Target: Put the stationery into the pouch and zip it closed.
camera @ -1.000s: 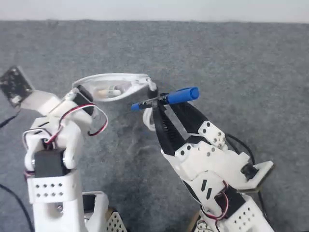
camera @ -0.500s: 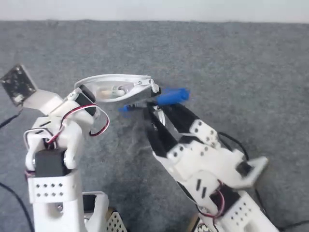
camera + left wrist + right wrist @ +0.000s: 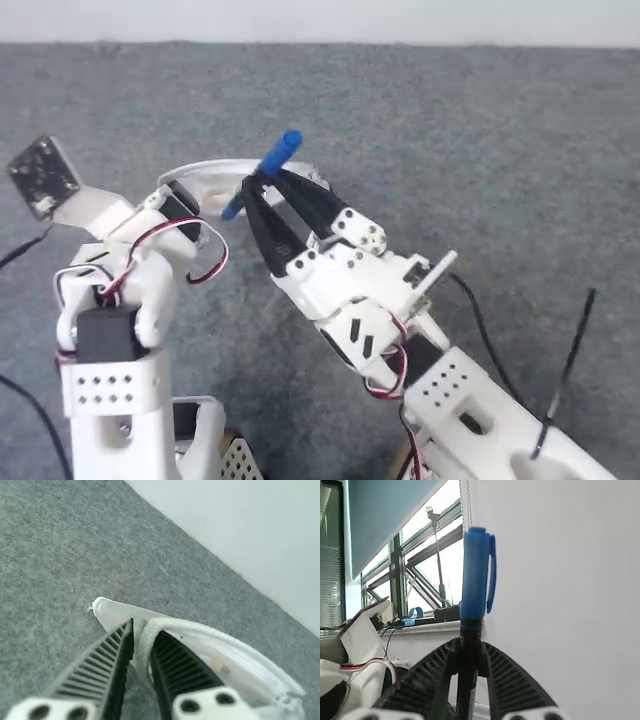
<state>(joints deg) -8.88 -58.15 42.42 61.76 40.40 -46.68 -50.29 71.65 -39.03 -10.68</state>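
The right jaws are clenched on a blue pen (image 3: 262, 176), which is tilted with its capped end raised and its lower tip at the mouth of the white pouch (image 3: 210, 640). The left jaws grip the pouch's rim near one end. A pencil (image 3: 218, 667) lies inside. The grey carpeted worktop (image 3: 480, 130) stretches beyond.

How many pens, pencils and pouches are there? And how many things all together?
blue pen: 1
pencil: 1, with its tip showing inside the pouch
white pouch: 1
Total: 3
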